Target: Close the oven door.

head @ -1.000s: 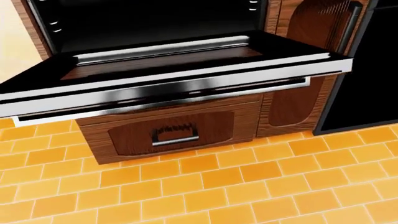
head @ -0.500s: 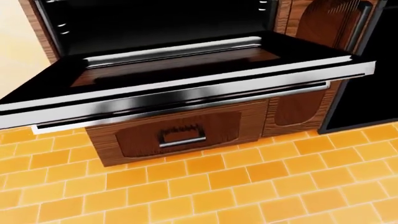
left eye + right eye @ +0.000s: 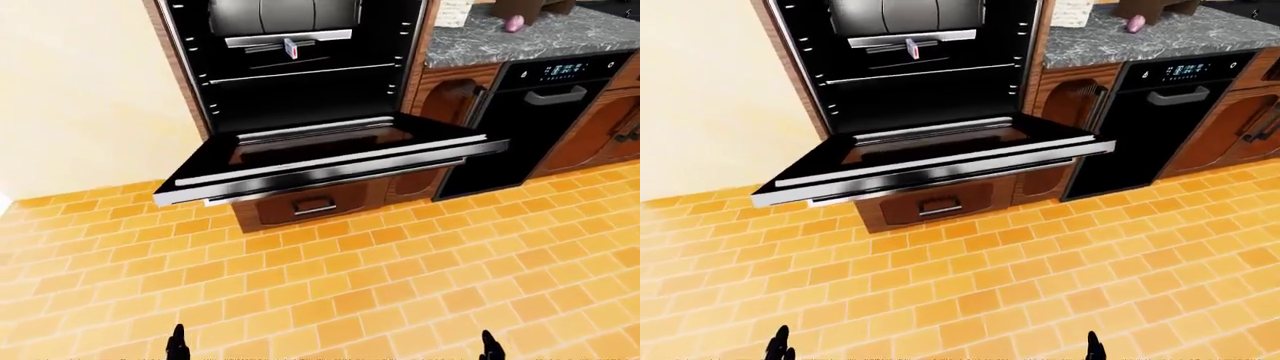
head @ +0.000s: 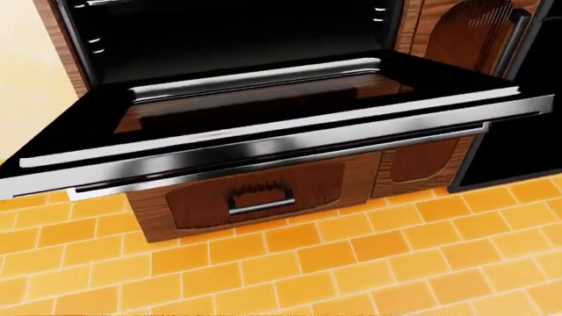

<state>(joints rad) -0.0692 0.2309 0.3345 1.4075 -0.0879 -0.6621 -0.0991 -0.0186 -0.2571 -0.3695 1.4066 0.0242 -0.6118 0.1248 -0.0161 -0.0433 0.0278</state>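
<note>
The oven door [image 3: 330,159] hangs fully open, lying flat and level out from the black oven cavity [image 3: 300,82]. Its steel handle bar [image 4: 281,161] runs along the edge nearest me, filling the width of the head view. Only the dark tips of my left hand [image 3: 178,343] and right hand [image 3: 489,346] show at the bottom edge of the left-eye view. Both are low and well short of the door, touching nothing. Too little of either hand shows to tell how its fingers stand.
A wooden drawer [image 4: 255,194] with a metal handle sits under the open door. A black dishwasher [image 3: 520,120] stands to the right under a grey stone counter [image 3: 500,37]. A cream wall [image 3: 80,90] is on the left. Orange tile floor [image 3: 350,285] lies between me and the oven.
The whole head view has shifted: the door and drawer now sit further right and look about the same size, so the camera has moved left. The door itself stays flat open.
</note>
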